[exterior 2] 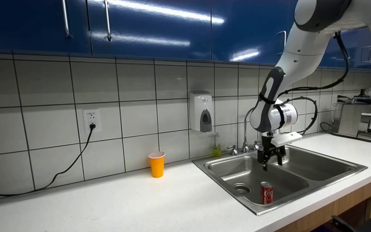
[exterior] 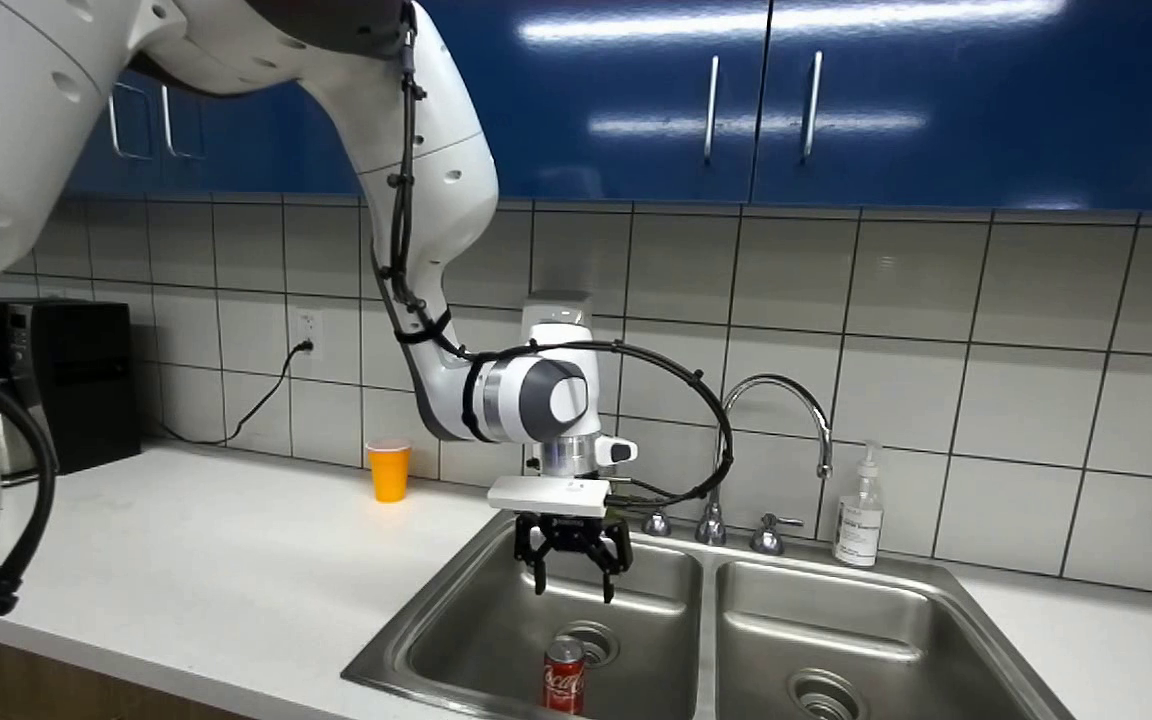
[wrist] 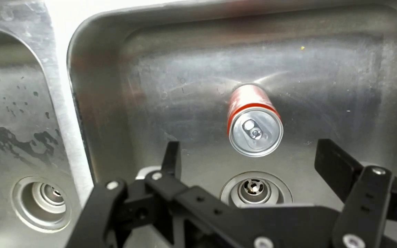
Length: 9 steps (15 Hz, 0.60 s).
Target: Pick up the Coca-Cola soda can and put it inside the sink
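Observation:
The red Coca-Cola can [exterior: 564,690] stands upright on the floor of a sink basin, near the drain and the front wall. It shows in both exterior views [exterior 2: 266,194] and, with its silver top, in the wrist view [wrist: 255,129]. The steel double sink [exterior: 707,640] is set into the white counter; its rim also shows in an exterior view [exterior 2: 224,185] and in the wrist view [wrist: 72,144]. My black gripper [exterior: 574,594] is open and empty. It hangs above the can's basin, fingers down, higher than the can and apart from it. Its fingers also show in the wrist view [wrist: 253,160].
A faucet [exterior: 821,430] with handles stands behind the sink. A soap bottle [exterior: 858,520] stands at the back rim. An orange cup [exterior 2: 157,165] stands on the counter by the wall. A white dispenser [exterior 2: 201,111] hangs on the tiles. A metal divider [wrist: 69,124] separates the basins.

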### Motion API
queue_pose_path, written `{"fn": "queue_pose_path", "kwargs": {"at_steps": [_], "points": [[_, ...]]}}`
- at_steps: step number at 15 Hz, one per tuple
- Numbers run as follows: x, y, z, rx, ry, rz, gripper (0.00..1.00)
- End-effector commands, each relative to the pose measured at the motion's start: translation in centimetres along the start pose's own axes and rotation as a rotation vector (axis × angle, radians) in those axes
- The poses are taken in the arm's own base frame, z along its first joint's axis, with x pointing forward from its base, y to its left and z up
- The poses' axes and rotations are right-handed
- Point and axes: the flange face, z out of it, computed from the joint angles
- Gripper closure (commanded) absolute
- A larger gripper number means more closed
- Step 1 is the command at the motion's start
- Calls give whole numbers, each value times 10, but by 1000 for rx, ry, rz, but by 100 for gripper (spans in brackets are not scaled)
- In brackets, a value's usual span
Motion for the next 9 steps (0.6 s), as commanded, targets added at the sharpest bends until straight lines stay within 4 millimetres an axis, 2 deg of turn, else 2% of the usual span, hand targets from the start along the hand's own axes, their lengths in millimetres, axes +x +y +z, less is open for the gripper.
{"fn": "queue_pose_path", "kwargs": {"at_steps": [1, 9], "points": [[-28, 3, -22, 15, -17, -44, 0], [-74, 0, -43, 20, -44, -83, 0]]}}
